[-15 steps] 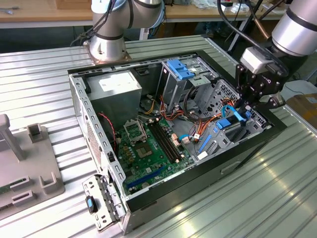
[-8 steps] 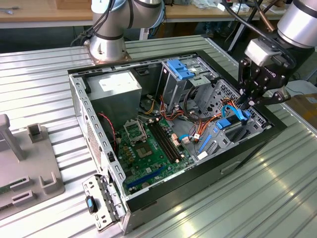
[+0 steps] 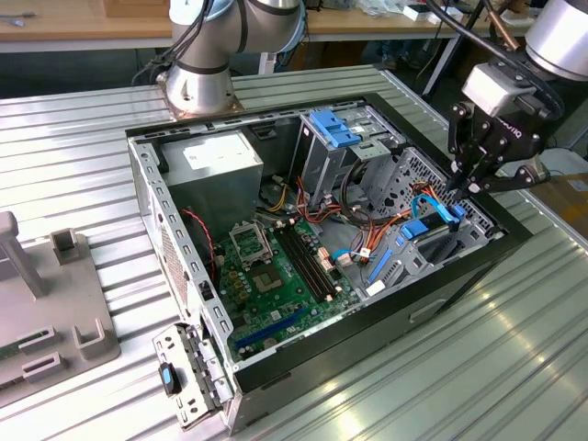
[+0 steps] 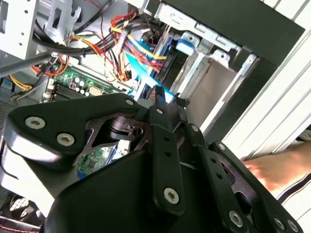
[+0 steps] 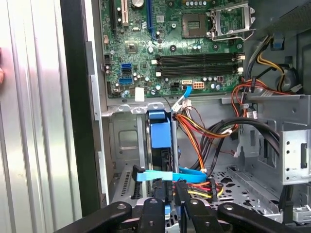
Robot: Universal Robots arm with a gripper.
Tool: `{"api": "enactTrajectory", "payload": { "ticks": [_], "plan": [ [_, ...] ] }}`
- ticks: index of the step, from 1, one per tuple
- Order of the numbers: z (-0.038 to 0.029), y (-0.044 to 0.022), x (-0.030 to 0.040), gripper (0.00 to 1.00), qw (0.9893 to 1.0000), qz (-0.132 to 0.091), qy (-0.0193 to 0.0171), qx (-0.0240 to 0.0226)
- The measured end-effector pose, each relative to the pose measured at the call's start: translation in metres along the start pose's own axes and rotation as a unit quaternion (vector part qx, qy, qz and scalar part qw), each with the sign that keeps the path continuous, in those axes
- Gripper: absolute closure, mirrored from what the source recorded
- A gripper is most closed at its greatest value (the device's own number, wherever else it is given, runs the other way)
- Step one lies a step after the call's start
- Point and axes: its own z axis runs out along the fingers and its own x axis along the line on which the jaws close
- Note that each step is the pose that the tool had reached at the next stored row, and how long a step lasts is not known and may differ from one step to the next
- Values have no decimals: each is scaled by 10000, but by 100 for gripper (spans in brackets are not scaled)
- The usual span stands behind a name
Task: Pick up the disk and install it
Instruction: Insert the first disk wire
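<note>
In the exterior view the gripper [image 3: 462,191] hangs over the corner of the open computer case [image 3: 175,239] on the exterior view's right, its fingers [image 3: 457,188] drawn close together and reaching down to the disk [image 3: 432,230], which stands on edge in the drive bay [image 3: 418,262] there, its blue carrier frame showing against grey metal. A thin blue cable [image 3: 432,207] arcs right beside the fingers, and the case rests on a ribbed metal counter [image 3: 514,349]. In the second wrist view the fingers [image 4: 159,99] are nearly shut with their tips pressed around a blue edge of the disk [image 4: 167,94]; they look to be pinching it, though the contact itself is partly hidden. A bundle of coloured wires [image 4: 126,46] lies just beside, and a person's hand [image 4: 279,170] rests on the counter outside the case wall. In the first wrist view the disk [image 5: 160,131] sits upright in its slot, long axis running from the fingers [image 5: 156,187] toward the motherboard [image 5: 170,48], its thin edge facing up; the blue cable [image 5: 160,175] crosses just in front of the fingertips. The likeliest trouble is a snag: the cable and the orange and yellow wires [image 5: 194,145] crowd the slot and could be caught or dragged. A narrow pinch on a thin plastic edge could also slip, or tilt the disk so it jams against the bay rails.
</note>
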Motion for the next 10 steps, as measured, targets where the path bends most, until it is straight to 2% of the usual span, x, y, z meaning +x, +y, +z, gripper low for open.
{"api": "enactTrajectory", "payload": {
  "ticks": [2,6,7,8,10],
  "plan": [
    [14,17,-6,76,10000,0,0,2],
    [110,24,-18,76,10000,1,0,1],
    [166,27,-39,76,10000,2,0,2],
    [192,24,-58,76,10000,2,0,2],
    [209,8,-79,76,10000,1,0,2]
  ]
}}
